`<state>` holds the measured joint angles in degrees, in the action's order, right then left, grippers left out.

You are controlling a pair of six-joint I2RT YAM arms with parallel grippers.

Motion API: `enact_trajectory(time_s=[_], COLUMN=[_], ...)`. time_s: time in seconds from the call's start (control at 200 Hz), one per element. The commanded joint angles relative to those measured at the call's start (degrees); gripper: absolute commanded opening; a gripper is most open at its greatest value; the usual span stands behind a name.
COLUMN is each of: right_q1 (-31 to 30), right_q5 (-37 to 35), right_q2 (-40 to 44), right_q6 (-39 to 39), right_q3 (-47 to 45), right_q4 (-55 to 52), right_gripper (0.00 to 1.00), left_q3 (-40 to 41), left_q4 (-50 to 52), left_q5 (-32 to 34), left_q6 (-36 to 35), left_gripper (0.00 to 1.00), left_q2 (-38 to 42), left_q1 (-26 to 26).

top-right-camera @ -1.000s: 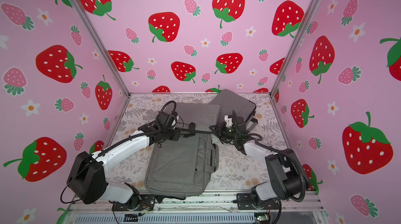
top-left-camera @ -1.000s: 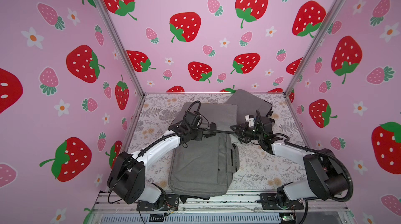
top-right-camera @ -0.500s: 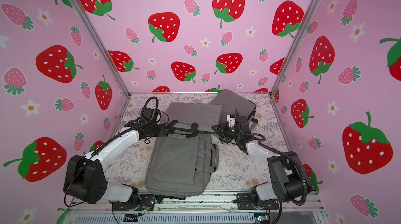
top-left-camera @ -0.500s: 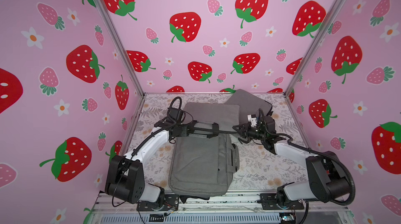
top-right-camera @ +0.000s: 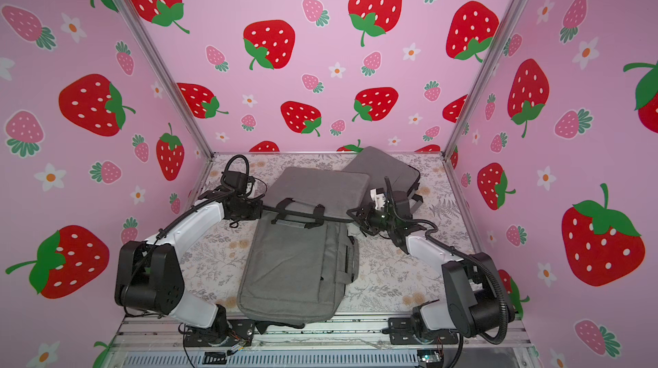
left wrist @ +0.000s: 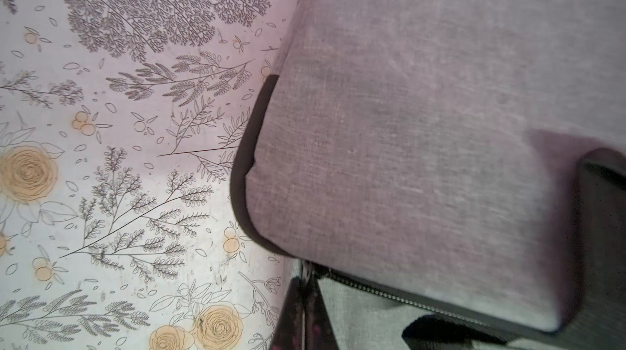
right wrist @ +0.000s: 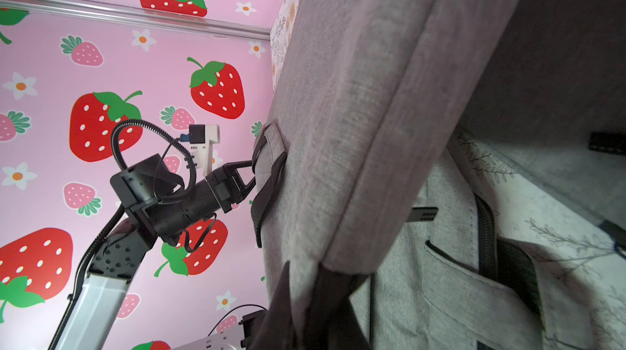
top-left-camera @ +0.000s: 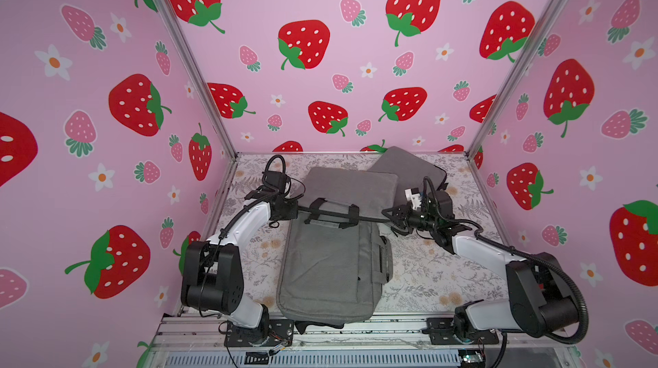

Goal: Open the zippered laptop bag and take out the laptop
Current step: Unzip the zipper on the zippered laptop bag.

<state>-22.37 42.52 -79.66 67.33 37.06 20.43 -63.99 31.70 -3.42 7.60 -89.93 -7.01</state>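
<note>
A: Laptop bag (top-left-camera: 331,270) open?
B: Still being unzipped. It lies on the table (top-left-camera: 427,270); left gripper (top-left-camera: 301,208) and right gripper (top-left-camera: 386,213) each pinch its zippered edge (top-left-camera: 356,188). Laptop unseen, removal remains

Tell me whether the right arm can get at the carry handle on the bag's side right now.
Probably, once freed: the carry handle lies uncovered close to the right gripper, but that gripper looks shut on the gray sleeve.
</note>
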Motion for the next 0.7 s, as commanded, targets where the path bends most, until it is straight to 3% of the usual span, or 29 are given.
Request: enact_trajectory(time_s=[0.0, 0.19, 0.44, 0.695], right_q1=[1.7, 3.2, 3.1, 3.7], right_q5=[5.5, 3.3, -0.3, 4.4], right_q2=[2.4, 3.8, 3.6, 3.9], right_q6=[-2.7, -2.5, -3.1, -6.8], right_q3=[0.5, -0.4, 0.6, 2.4], right_q4=[-2.6, -4.3, -7.0, -9.3], right_gripper=[0.00, 0.00, 0.00, 0.00], left_q3=[-3.7, -3.7, 0.9, -1.5], left_q4=[-0.9, 0.7, -0.9, 0.4], left_q5=[11.2, 13.7, 5.8, 11.2], left_q6=[-0.3, -0.3, 2.1, 0.1], left_gripper=[0.00, 0.00, 0.00, 0.00], left_q2=[-3.0, -2.0, 2.7, -0.3], left_q1=[4.3, 4.8, 2.5, 4.7])
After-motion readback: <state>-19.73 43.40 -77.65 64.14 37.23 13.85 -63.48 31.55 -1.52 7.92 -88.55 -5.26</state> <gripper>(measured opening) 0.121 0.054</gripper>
